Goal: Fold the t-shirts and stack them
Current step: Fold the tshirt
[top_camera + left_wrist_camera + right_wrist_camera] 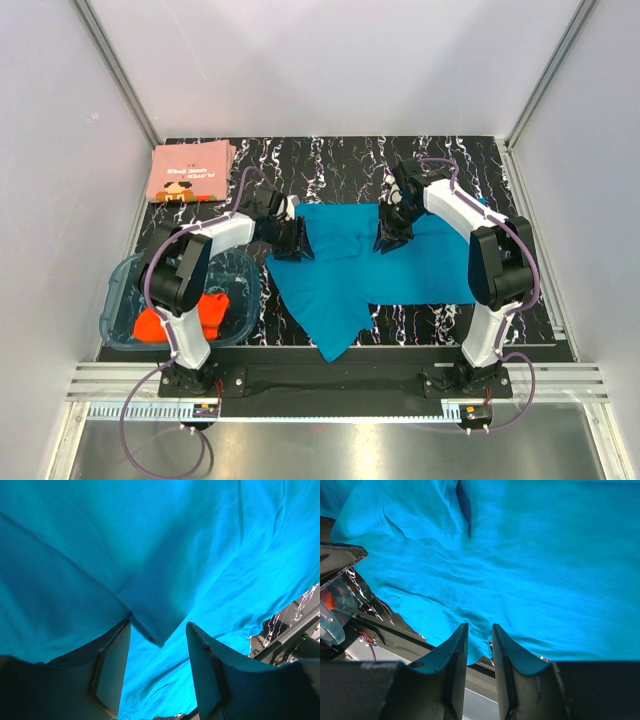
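Note:
The teal-blue t-shirt [340,275] lies spread over the middle of the table, one part hanging toward the front edge. My left gripper [295,240] is at its left edge. In the left wrist view the left gripper [157,625] stands open, and a folded corner of the shirt [150,625] hangs between the fingertips. My right gripper [388,238] is above the middle of the shirt. In the right wrist view the right gripper [480,627] is partly open above the teal shirt [520,555]. The salmon-pink t-shirt [190,172] lies folded at the back left. The orange-red t-shirt [185,315] sits crumpled in the tub.
A clear blue-tinted plastic tub [125,285] stands at the front left beside the left arm's base, and its rim [330,620] shows in the right wrist view. The table is a black marbled mat [330,160], with white walls close on three sides.

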Controlling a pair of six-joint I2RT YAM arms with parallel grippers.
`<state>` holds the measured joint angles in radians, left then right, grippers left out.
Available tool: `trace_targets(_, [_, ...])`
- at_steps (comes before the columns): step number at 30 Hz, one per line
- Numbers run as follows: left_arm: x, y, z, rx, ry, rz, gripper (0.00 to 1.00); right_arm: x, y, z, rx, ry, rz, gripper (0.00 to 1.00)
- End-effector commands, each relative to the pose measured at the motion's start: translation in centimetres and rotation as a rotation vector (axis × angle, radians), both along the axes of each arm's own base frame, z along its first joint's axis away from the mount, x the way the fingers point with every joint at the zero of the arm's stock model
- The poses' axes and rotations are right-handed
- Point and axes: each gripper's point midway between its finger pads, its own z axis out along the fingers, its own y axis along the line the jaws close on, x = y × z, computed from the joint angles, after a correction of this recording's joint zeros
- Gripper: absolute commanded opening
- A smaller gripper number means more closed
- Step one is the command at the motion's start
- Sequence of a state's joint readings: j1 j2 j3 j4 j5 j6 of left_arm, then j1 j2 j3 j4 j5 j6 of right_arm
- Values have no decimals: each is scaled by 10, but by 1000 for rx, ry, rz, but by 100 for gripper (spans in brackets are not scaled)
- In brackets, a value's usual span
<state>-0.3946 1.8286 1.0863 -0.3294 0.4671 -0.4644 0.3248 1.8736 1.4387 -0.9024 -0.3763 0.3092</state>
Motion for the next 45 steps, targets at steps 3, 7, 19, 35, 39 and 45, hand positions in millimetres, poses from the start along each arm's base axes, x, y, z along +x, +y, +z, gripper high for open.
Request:
trace_targets(3, [19,-15,12,-45,-57,-20,51,6,-1,14,10,-60,-13,32])
trace_targets(7, [22,-16,12,-36,-56,-26,48,6,-1,12,9,-58,-12,32])
trace_targets(19, [-12,-40,50,-231,171,2,24,6,0,8,12,-48,-3,32])
trace_targets(35, [-12,20,46,22,159,104,58,27,35,-5,170,20,-43,36])
trace_targets(39, [17,14,77,-14,3,83,57,49,50,-11,228,18,-69,46])
trace_targets(45, [57,-12,67,-95,12,43,52,61,58,-29,242,58,-84,52])
